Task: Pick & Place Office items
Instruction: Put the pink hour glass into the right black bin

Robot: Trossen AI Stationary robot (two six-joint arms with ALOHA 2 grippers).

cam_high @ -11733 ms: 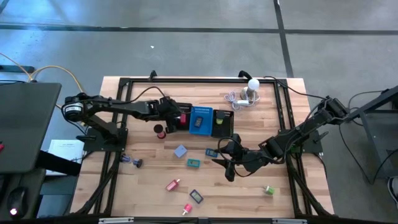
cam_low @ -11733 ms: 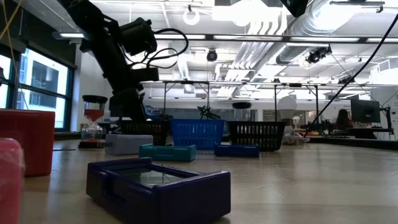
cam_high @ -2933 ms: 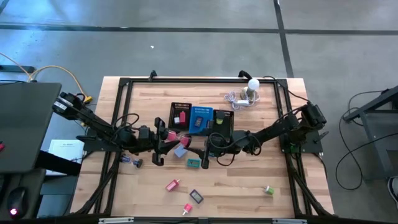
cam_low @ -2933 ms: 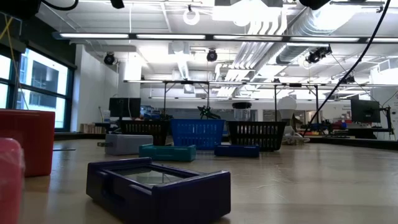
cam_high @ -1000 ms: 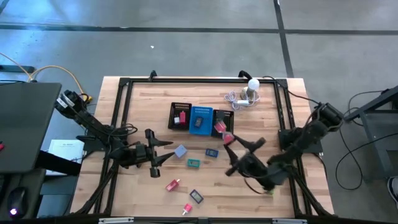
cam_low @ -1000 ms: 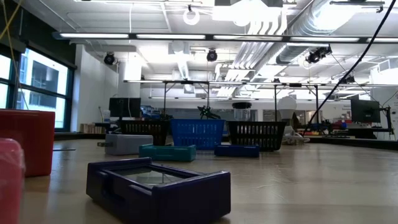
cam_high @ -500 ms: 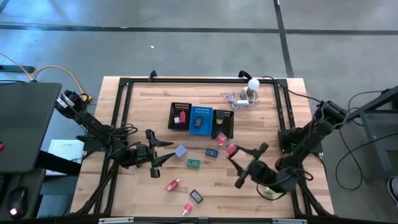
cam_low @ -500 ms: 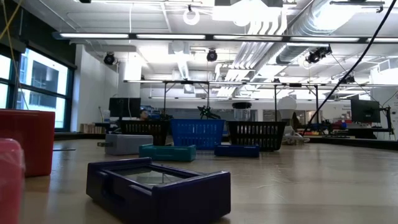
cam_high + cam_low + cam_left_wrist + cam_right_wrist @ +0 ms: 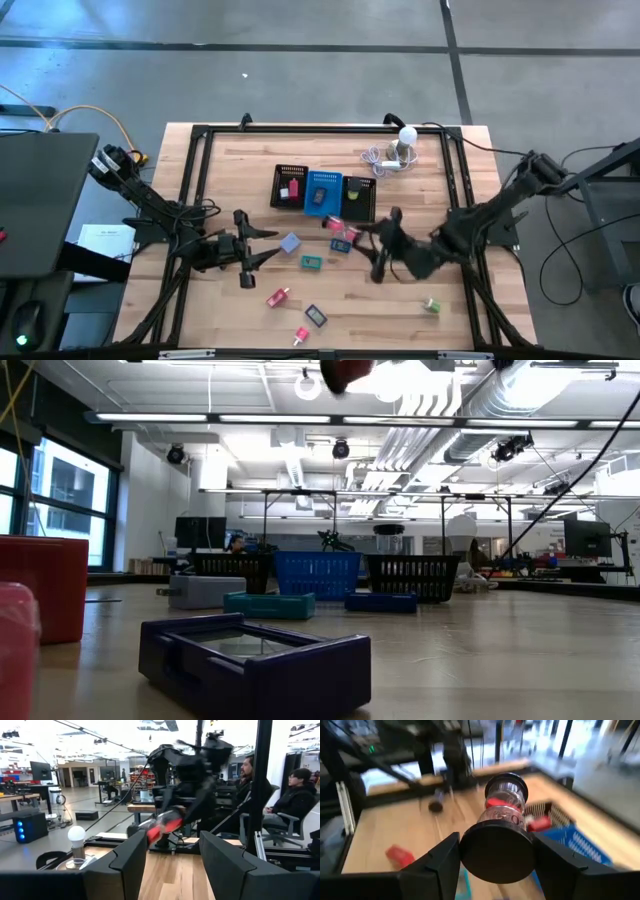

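My right gripper [image 9: 347, 233] hovers above the table just near of the black mesh tray [image 9: 284, 176]. It is shut on an hourglass [image 9: 504, 802] with a clear body, red sand inside and black end caps. This hourglass shows red at the low view's top edge [image 9: 345, 370]. My left gripper [image 9: 262, 246] waits open at the table's left, touching nothing. A grey-blue block [image 9: 290, 242], a teal block [image 9: 311, 262] and a blue block [image 9: 342, 246] lie flat between the arms. A pink piece [image 9: 292, 190] lies in the tray's left section. My right gripper holds the hourglass by its near black end cap [image 9: 496, 854], pinched between the two fingers [image 9: 442, 862]. The hourglass points straight out ahead of the fingers and is lifted clear of the table. Its far cap [image 9: 506, 781] is free.
A white ball-topped gadget [image 9: 405, 140] with cable stands by the far edge. Pink pieces [image 9: 278, 296] [image 9: 300, 336], a dark block [image 9: 316, 316], a green piece [image 9: 432, 305] and a purple clip [image 9: 215, 262] lie toward the near edge. A black frame [image 9: 320, 130] rings the table.
My right gripper, now shut on the hourglass, has swung from beside the tray's right section toward the near edge, then back toward the left and the tray. Its wrist has turned on the way. My left arm has risen and moved away from the tray.
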